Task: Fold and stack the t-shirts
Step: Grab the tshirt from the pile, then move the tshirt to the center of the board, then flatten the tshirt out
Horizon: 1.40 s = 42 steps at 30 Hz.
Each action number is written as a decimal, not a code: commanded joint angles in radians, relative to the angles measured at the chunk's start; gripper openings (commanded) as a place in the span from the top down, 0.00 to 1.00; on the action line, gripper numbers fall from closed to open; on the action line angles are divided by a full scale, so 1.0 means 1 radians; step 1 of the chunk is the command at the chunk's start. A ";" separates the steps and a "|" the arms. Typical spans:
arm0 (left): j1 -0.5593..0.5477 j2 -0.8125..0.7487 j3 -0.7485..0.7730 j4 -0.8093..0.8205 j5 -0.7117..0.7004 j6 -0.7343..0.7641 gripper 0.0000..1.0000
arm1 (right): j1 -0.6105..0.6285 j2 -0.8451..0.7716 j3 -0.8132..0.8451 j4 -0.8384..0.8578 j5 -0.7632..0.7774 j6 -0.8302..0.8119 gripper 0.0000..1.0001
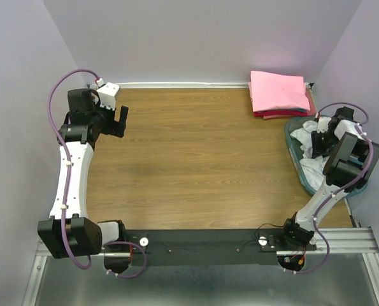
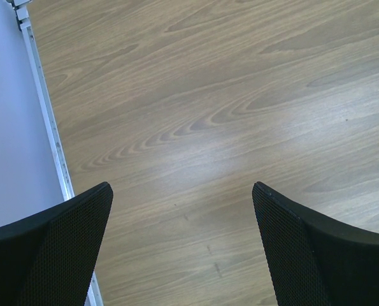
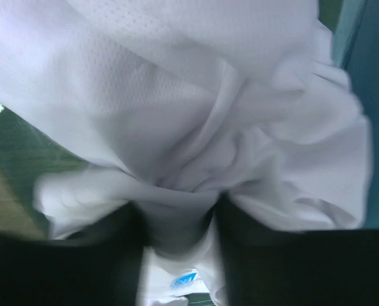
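Note:
A stack of folded t-shirts, pink on top [image 1: 278, 91] with a red one under it, lies at the back right of the table. A teal basket [image 1: 293, 150] at the right edge holds crumpled white t-shirts [image 1: 309, 167]. My right gripper [image 1: 318, 136] is down in the basket, shut on a bunch of white t-shirt fabric [image 3: 195, 127] pinched between its fingers [image 3: 253, 255]. My left gripper [image 1: 117, 120] hangs open and empty over bare wood at the back left; its fingers [image 2: 55, 248] stand wide apart.
The wooden table [image 1: 195, 159] is walled by lilac panels at the back and sides. A white rail [image 2: 49, 121] runs along the table's back edge. The black base rail [image 1: 202, 245] carries both arm bases at the near edge.

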 commanded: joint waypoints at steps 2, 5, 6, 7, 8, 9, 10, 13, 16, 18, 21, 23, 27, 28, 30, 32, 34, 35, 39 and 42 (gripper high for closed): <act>-0.002 -0.011 0.039 -0.069 0.026 0.018 0.02 | -0.001 -0.075 -0.061 -0.011 -0.087 -0.032 0.96; 0.004 -0.012 0.080 -0.099 0.006 0.018 0.02 | -0.001 -0.174 -0.003 -0.043 -0.130 -0.058 1.00; 0.007 -0.015 0.091 -0.099 0.003 0.017 0.01 | -0.001 -0.203 0.028 -0.066 -0.148 -0.066 0.99; 0.008 -0.021 0.112 -0.097 0.003 0.014 0.02 | -0.001 -0.226 0.071 -0.124 -0.188 -0.073 0.99; 0.008 -0.021 0.126 -0.099 0.006 0.015 0.02 | -0.001 -0.268 0.115 -0.157 -0.212 -0.072 0.99; 0.008 -0.021 0.143 -0.103 0.019 0.021 0.02 | -0.001 -0.285 0.217 -0.234 -0.278 -0.073 0.99; 0.007 -0.006 0.181 -0.117 0.027 0.038 0.02 | -0.001 -0.299 0.269 -0.275 -0.315 -0.073 0.99; 0.010 0.025 0.231 -0.137 0.067 0.073 0.02 | 0.027 -0.320 0.496 -0.436 -0.453 -0.064 0.99; 0.014 0.034 0.241 -0.132 0.136 0.095 0.02 | 0.121 -0.320 0.673 -0.543 -0.515 -0.040 0.99; 0.014 0.017 0.243 -0.108 0.174 0.098 0.02 | 0.201 -0.329 0.715 -0.557 -0.501 -0.021 0.99; 0.014 -0.018 0.234 -0.065 0.208 0.087 0.02 | 0.393 -0.328 0.738 -0.518 -0.437 0.038 0.99; 0.014 -0.053 0.212 -0.016 0.222 0.076 0.02 | 0.549 -0.299 0.751 -0.504 -0.397 0.058 0.99; 0.014 -0.090 0.172 0.007 0.266 0.099 0.02 | 0.816 -0.241 0.647 -0.455 -0.265 0.036 0.01; 0.014 -0.098 0.157 0.001 0.273 0.121 0.02 | 0.859 -0.230 0.604 -0.442 -0.231 0.032 0.00; 0.011 -0.101 0.146 -0.014 0.273 0.148 0.02 | 0.909 -0.193 0.545 -0.421 -0.277 0.040 0.00; 0.011 -0.103 0.126 -0.048 0.268 0.199 0.02 | 0.909 -0.167 0.504 -0.410 -0.355 0.077 0.00; 0.007 -0.110 0.088 -0.083 0.257 0.257 0.01 | 0.907 -0.158 0.455 -0.409 -0.384 0.101 0.00; -0.004 -0.115 0.077 -0.097 0.244 0.291 0.02 | 0.901 -0.177 0.420 -0.409 -0.398 0.097 0.00; -0.149 -0.159 -0.086 -0.087 0.234 0.398 0.01 | 0.900 -0.242 0.193 -0.299 -0.352 0.134 0.00; -0.283 -0.170 -0.189 -0.015 0.167 0.458 0.03 | 0.875 -0.250 0.073 -0.222 -0.316 0.192 0.01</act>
